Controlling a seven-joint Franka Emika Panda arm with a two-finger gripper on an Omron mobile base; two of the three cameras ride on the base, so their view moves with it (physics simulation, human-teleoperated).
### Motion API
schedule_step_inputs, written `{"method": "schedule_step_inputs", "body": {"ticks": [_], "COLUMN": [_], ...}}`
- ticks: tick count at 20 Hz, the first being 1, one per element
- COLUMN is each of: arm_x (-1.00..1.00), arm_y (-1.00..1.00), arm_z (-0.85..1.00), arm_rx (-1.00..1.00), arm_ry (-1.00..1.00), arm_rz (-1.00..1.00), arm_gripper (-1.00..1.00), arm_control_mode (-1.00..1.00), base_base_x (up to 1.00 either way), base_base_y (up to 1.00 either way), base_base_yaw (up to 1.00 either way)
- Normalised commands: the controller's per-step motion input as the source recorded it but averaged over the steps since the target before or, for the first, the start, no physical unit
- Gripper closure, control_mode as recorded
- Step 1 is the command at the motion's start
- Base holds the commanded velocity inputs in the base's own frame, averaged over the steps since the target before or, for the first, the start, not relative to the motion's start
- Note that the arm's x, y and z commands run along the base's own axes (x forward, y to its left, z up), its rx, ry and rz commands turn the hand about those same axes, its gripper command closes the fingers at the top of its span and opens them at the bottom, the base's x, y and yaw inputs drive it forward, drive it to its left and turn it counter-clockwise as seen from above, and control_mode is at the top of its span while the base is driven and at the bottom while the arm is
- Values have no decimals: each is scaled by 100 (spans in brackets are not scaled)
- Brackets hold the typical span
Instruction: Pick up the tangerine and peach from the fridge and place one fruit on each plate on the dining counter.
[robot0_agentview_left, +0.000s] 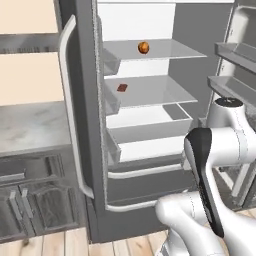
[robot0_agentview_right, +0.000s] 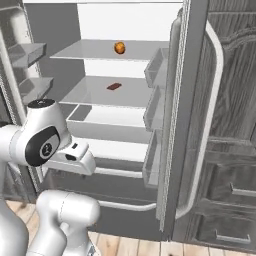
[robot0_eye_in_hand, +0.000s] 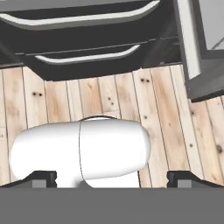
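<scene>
Hand view: tool (robot0_eye_in_hand: 112, 177) spread over plank floor (robot0_eye_in_hand: 175, 131) — base views: round orange fruit (robot0_agentview_left: 143, 47), perhaps tangerine, on glassy shelf.

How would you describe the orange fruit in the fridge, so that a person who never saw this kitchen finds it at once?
Look into the open grey fridge with its white interior. On the upper glass shelf sits the orange fruit, alone. It is round and orange, unlike the small flat dark red item on the shelf below.
</scene>
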Motion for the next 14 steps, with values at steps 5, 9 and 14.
{"method": "schedule_step_inputs", "body": {"ticks": [5, 9, 14], "arm_x": [0, 0, 0], "arm_y": [0, 0, 0], "arm_z": [0, 0, 0], "arm_rx": [0, 0, 0], "arm_ry": [0, 0, 0], "arm_rz": [0, 0, 0], "arm_gripper": [-100, -100, -100], "arm_control_mode": [100, 100, 100], "base_base_x": [81, 69, 34], "base_base_y": [-18, -19, -31], "base_base_yaw": [3, 6, 4]}}
